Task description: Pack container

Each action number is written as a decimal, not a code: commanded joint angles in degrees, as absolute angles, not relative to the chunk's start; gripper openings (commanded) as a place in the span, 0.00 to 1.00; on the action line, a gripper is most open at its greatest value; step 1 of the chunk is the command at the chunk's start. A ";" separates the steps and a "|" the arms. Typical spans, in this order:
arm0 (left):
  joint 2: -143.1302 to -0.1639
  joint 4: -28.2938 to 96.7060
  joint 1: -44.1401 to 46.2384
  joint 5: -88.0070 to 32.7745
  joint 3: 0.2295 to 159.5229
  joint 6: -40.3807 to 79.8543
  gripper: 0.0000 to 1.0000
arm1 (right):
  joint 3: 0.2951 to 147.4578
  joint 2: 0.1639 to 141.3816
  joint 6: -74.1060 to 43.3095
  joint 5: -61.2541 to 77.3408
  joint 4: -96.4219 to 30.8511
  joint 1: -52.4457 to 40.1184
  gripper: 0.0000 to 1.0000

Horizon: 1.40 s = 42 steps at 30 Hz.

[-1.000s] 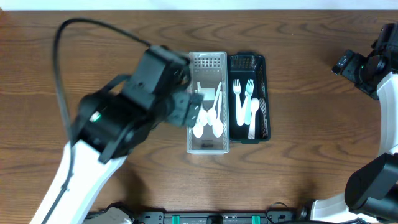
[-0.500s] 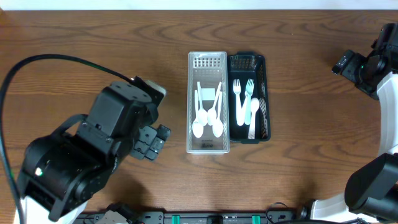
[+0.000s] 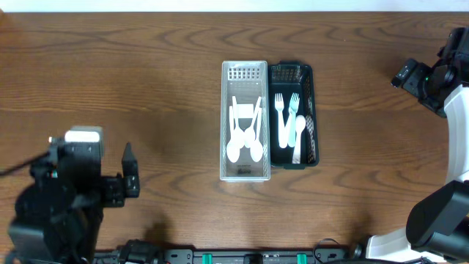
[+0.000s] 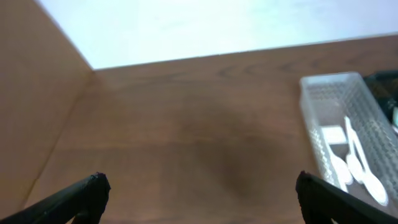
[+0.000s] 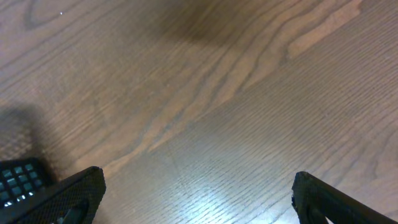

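Note:
A clear white mesh container [image 3: 245, 77] stands mid-table and holds white spoons [image 3: 244, 141]. A black mesh container [image 3: 312, 117] touches its right side and holds white forks [image 3: 285, 111] and a spoon. My left gripper [image 3: 127, 173] is open and empty at the near left, well apart from both containers. In the left wrist view the open fingers [image 4: 199, 186] frame bare wood, with the white container [image 4: 329, 84] and its spoons [image 4: 357, 168] at the right. My right gripper [image 3: 401, 75] is at the far right; its wrist view shows it open [image 5: 198, 183] over bare wood.
The table is dark wood. In the left wrist view its far edge [image 4: 205, 57] meets a white surface. A corner of the black container [image 5: 15, 177] shows at the lower left of the right wrist view.
My left arm has pulled back from over the white container to the near left of the table, open and empty. The spoons are now in full view. The right arm has not moved.

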<state>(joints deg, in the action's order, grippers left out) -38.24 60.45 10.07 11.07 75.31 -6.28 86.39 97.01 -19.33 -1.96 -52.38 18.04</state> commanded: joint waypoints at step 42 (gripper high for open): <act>-0.23 38.85 -1.17 -0.91 10.68 -1.67 0.98 | 86.39 96.77 -20.34 -2.11 -52.31 18.37 0.99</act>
